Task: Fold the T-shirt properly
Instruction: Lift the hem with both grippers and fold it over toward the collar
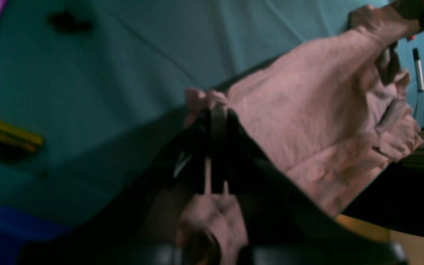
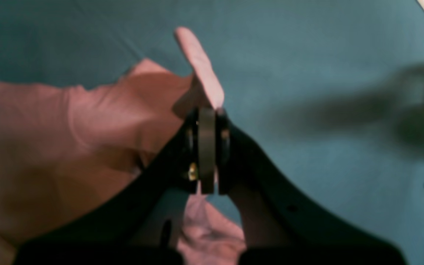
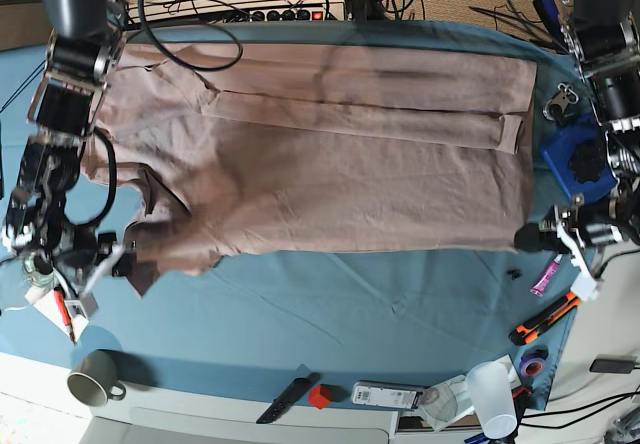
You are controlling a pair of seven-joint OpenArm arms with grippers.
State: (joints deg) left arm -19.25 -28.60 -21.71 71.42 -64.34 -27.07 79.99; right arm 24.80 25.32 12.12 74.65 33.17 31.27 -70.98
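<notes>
The pink-beige T-shirt (image 3: 330,164) lies spread wide across the blue-teal table cloth (image 3: 350,304), with its far long side folded over onto itself. My left gripper (image 3: 527,236) is at the shirt's near right corner in the base view. In the left wrist view that gripper (image 1: 214,110) is shut on a pinch of the T-shirt (image 1: 307,110). My right gripper (image 3: 125,262) is at the near left corner by the sleeve. The right wrist view shows it (image 2: 207,112) shut on a flap of the T-shirt (image 2: 50,147), held well above the cloth.
A blue block (image 3: 572,162) sits at the right edge. Along the front lie a grey mug (image 3: 92,378), a black marker (image 3: 285,396), a clear cup (image 3: 493,396), an orange cutter (image 3: 545,319) and a purple tube (image 3: 545,276). Cables (image 3: 280,4) run behind the table.
</notes>
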